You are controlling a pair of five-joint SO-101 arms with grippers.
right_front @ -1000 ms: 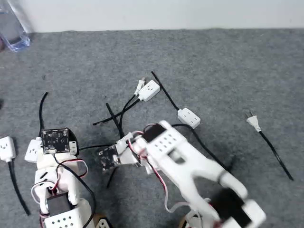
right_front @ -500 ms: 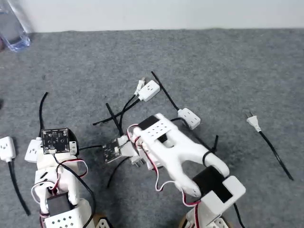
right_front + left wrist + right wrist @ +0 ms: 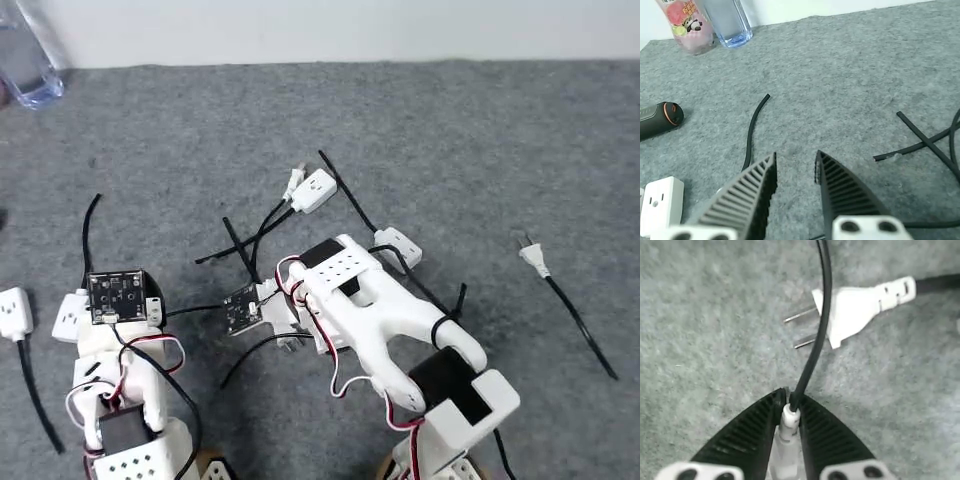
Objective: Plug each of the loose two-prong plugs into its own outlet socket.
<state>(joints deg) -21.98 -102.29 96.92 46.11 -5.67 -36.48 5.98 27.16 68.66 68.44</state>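
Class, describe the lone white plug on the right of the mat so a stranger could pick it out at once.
In the high view, take the grey mat and look right of the right arm. A white two-prong plug lies there, its black cord trailing toward the near edge. Unlike the rest, it lies alone, nothing touching or crossing it.

Ahead of left gripper (image 3: 795,165): I read bare carpet (image 3: 840,65), free passage.
Its flanks: cord end (image 3: 754,125) on one side, crossed cords (image 3: 925,142) on the other.
Ahead of right gripper (image 3: 789,399): cord (image 3: 816,330) of the held plug (image 3: 788,416) crosses a loose plug (image 3: 860,305) lying close.
Far right: open carpet between outlet (image 3: 398,247) and stray plug (image 3: 535,258).
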